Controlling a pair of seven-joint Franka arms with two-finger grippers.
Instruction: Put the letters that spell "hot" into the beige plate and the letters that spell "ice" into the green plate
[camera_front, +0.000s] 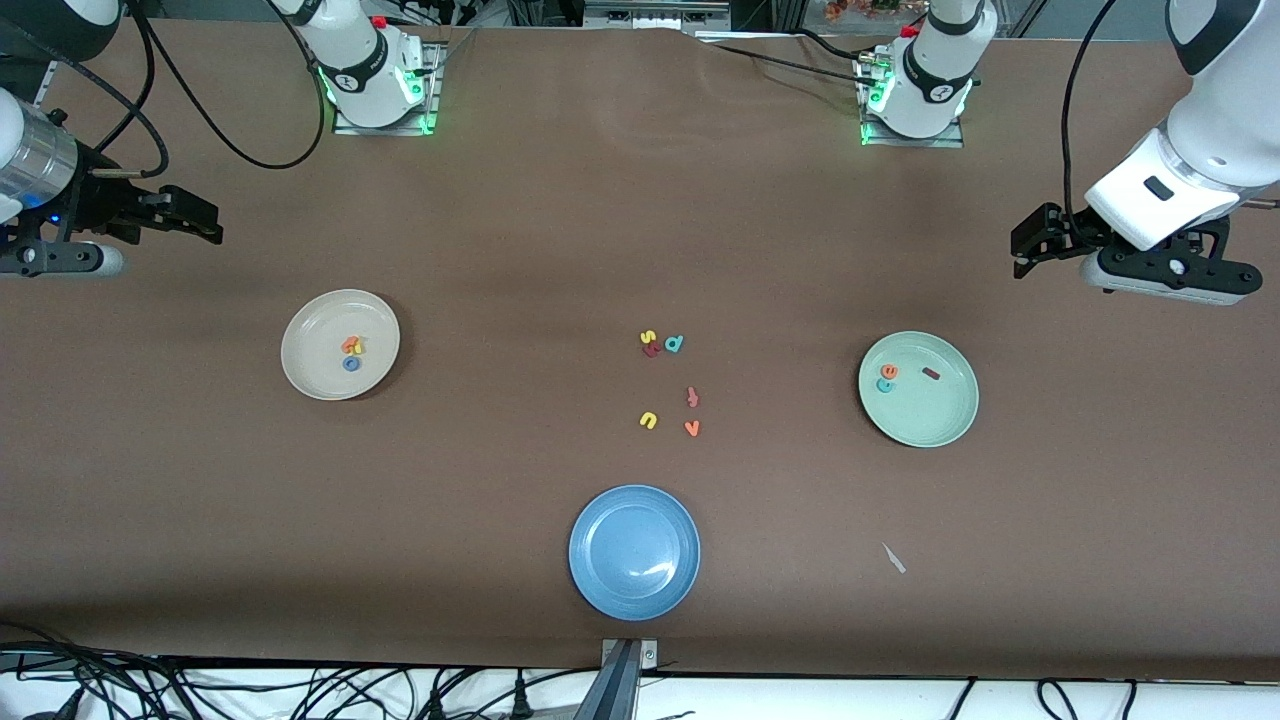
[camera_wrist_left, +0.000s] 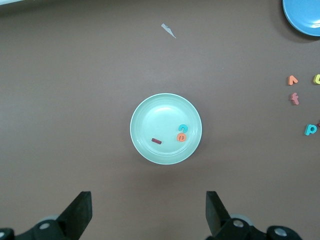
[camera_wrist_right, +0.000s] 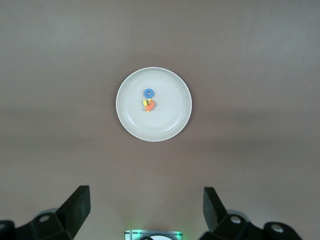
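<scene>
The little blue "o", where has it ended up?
The blue "o" lies in the beige plate toward the right arm's end of the table, touching the orange and yellow letters.

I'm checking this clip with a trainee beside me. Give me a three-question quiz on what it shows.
1. True or false: the blue plate holds a letter.
2. Which plate holds the dark red bar: A the beige plate, B the green plate?
3. How many letters lie loose on the table between those plates?

Key
1. False; it holds none.
2. B, beside the teal c and orange e.
3. Six. The left claw and right claw are open and hold nothing.
</scene>
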